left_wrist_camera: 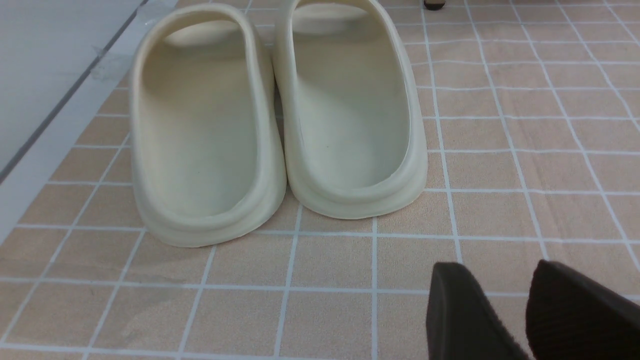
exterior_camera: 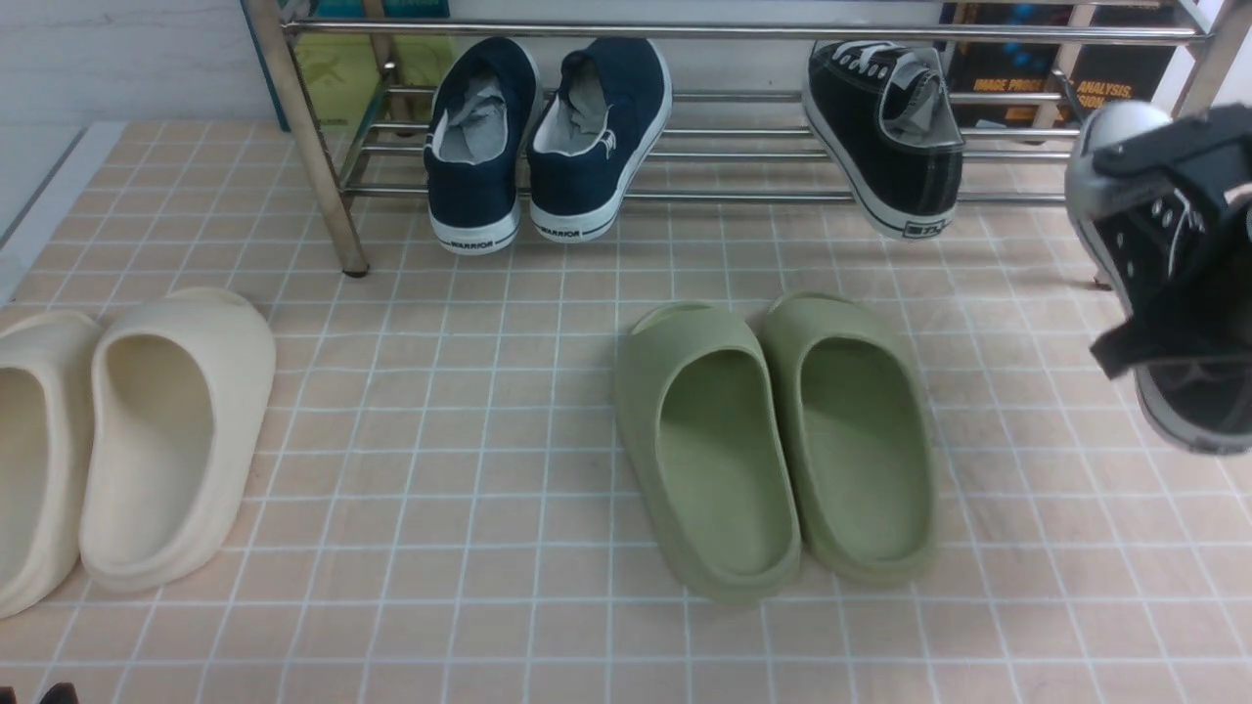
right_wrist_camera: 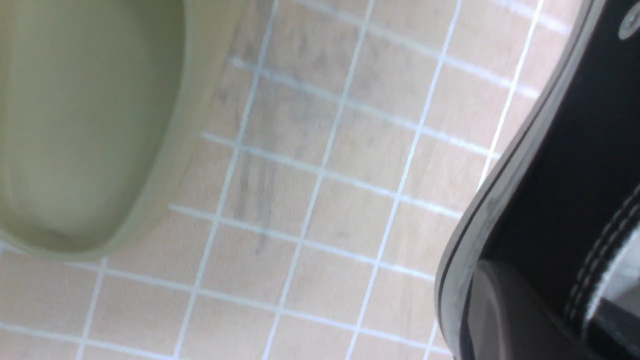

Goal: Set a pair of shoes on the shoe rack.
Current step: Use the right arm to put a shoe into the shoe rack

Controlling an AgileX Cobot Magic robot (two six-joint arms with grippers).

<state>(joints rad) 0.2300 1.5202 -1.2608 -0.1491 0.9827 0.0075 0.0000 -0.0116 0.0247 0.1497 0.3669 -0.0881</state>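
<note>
— Peach-tiled counter point(exterior_camera: 469, 626): what's on it?
— Cream slides point(exterior_camera: 166, 440) far left; the left gripper point(left_wrist_camera: 500, 280) hovers near them, fingers apart, empty. Then the shoe rack point(exterior_camera: 313, 147) holding navy shoes point(exterior_camera: 597, 137) (marked WARRIOR), with green slides point(exterior_camera: 714, 450) in front.
— The black pair?
— On the rack's right part leans one sneaker point(exterior_camera: 890, 137); the other sneaker point(exterior_camera: 1198, 401) hangs above the counter, far right, pinched by the right gripper point(exterior_camera: 1159, 254).

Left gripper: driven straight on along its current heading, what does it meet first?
Probably the bare tiled floor beside the nearer cream slide; the left gripper seems aimed past that slide's edge, though depth is unclear.
</note>
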